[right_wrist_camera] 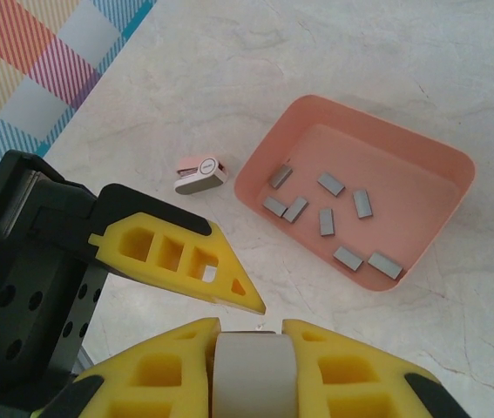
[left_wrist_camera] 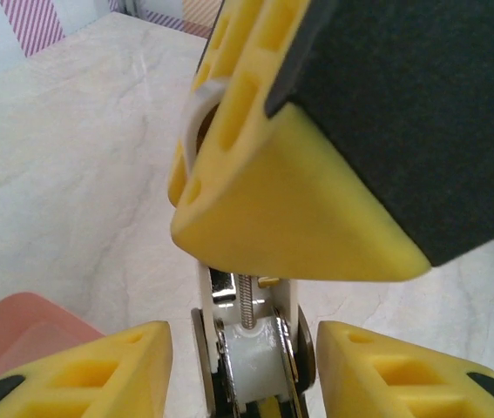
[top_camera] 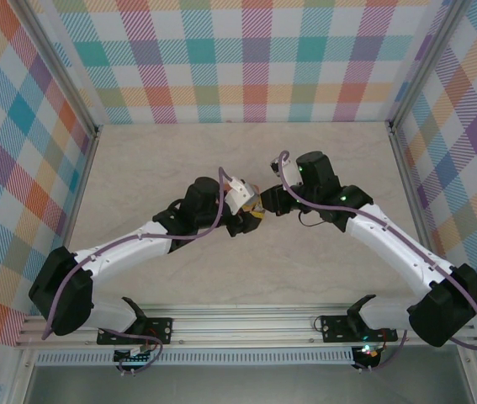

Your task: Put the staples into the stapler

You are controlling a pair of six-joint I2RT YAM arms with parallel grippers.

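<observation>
Both grippers meet at the table's middle, left gripper [top_camera: 251, 215] facing right gripper [top_camera: 270, 203]. The stapler [left_wrist_camera: 252, 341] is white with metal sides, and a thin spring [left_wrist_camera: 245, 299] shows inside it. In the right wrist view my right gripper [right_wrist_camera: 251, 338] is shut on the stapler's pale body [right_wrist_camera: 248, 374]. In the left wrist view my left gripper [left_wrist_camera: 243, 359] stands open, its yellow fingers [left_wrist_camera: 133, 357] on either side of the stapler with small gaps. A right finger [left_wrist_camera: 299, 200] looms over it. Several dark grey staples [right_wrist_camera: 327, 221] lie in the salmon-pink tray [right_wrist_camera: 403, 170].
A small pink, white and grey piece [right_wrist_camera: 201, 174] lies on the marble table just left of the tray. A corner of the tray [left_wrist_camera: 20, 329] shows at the lower left of the left wrist view. Plaid walls close in the back and both sides.
</observation>
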